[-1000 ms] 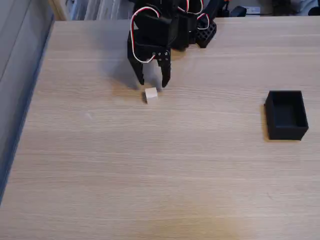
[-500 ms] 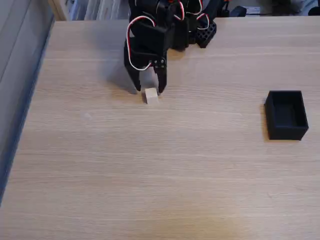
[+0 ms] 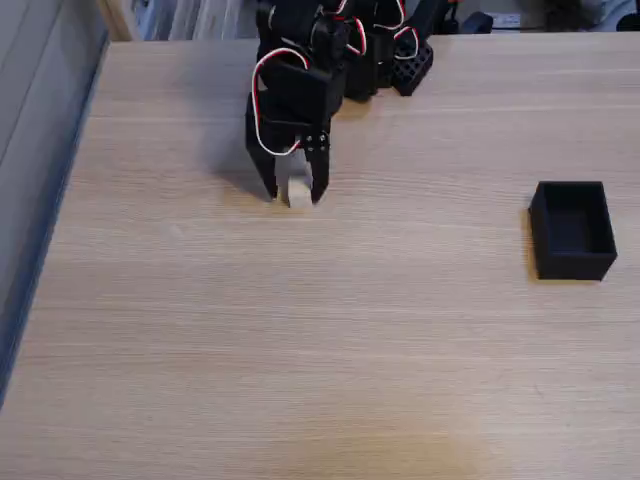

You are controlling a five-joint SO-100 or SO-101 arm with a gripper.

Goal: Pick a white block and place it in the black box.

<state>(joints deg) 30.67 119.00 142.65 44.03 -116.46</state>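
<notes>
One white block (image 3: 298, 191) between gripper (image 3: 295, 192) tips, grip unclear; black box (image 3: 572, 230) well apart, right.

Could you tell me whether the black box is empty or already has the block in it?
Empty. The black box shows only its dark floor, while the white block sits on the table between the gripper's fingers.

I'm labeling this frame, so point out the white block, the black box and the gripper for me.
white block (image 3: 298, 192), fixed view, its front face between the fingers.
black box (image 3: 572, 263), fixed view, its near outer wall.
gripper (image 3: 295, 192), fixed view, midway between its fingertips.
</notes>
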